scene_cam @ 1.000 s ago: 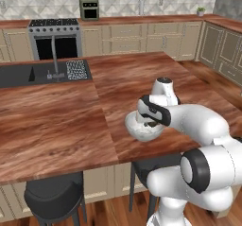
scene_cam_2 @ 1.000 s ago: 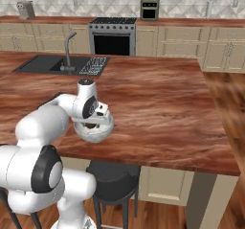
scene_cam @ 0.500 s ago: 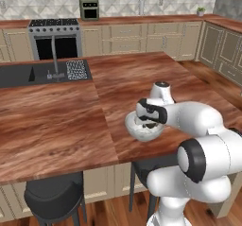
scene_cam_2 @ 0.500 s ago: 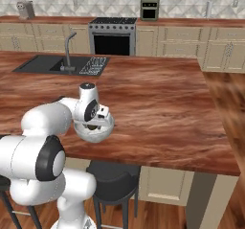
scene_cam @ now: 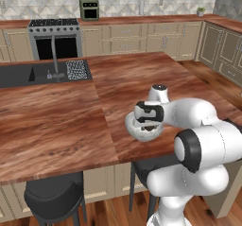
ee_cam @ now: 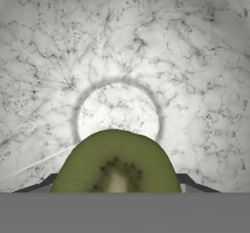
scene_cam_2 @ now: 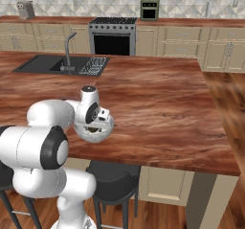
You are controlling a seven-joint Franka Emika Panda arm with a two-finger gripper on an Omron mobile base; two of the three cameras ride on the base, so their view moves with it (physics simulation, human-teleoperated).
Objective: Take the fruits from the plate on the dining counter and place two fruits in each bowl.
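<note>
The pale whitish-grey bowl (scene_cam: 133,128) (scene_cam_2: 98,133) stands near the front edge of the dining counter (scene_cam: 56,126) (scene_cam_2: 162,103). My gripper (scene_cam: 148,123) (scene_cam_2: 96,121) reaches down into it. In the hand view a green fruit (ee_cam: 115,164) with a pale core and dark seeds sits between the dark fingertips (ee_cam: 49,182), just above the marbled bowl floor (ee_cam: 117,110). The gripper (ee_cam: 115,183) is shut on this fruit. The plate is out of view.
A black sink with a tap (scene_cam: 35,73) (scene_cam_2: 57,65) is set in the counter's far left. A steel stove (scene_cam: 54,36) (scene_cam_2: 115,34) stands at the back wall. Dark stools (scene_cam: 54,199) (scene_cam_2: 115,180) stand under the counter's front edge.
The hand has moved down deeper into the pale bowl with the fruit, and the arm has clearly shifted. The bowl has not moved.
</note>
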